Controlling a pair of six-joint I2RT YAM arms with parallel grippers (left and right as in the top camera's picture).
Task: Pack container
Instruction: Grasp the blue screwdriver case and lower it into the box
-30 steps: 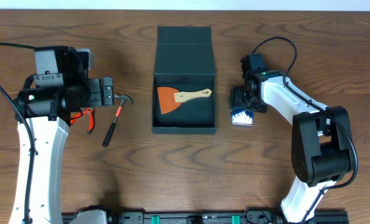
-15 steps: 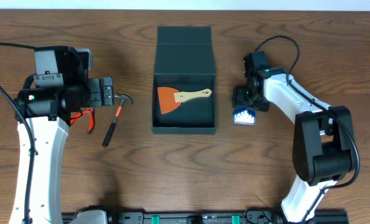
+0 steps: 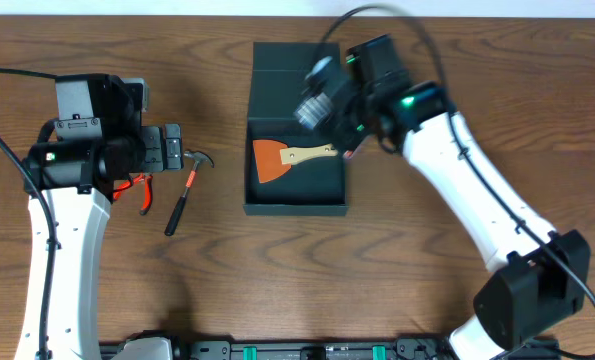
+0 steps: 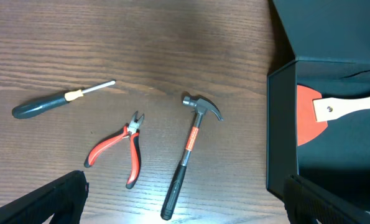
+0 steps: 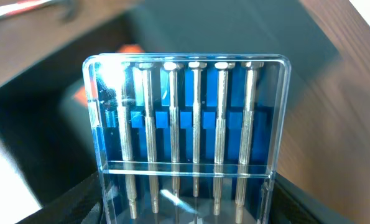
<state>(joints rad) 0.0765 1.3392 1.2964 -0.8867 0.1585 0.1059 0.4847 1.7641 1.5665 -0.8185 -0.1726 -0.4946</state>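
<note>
A brown, strongly grained wooden table (image 3: pixel 227 280) filled the view; a pale strip (image 3: pixel 127 6) ran beyond its far edge; soft glare lay on the wood.

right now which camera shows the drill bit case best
The right wrist view: the drill bit case fills the frame, six bits sharp. Overhead, blur around the right gripper hides it; the left wrist view lacks it.

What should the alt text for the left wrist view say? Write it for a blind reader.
On a wooden table, a screwdriver, red-handled pliers and a hammer lie apart beside the open dark teal container, which holds an orange-bladed scraper with a wooden handle. The left end effector is open, its fingers at the bottom corners.
</note>
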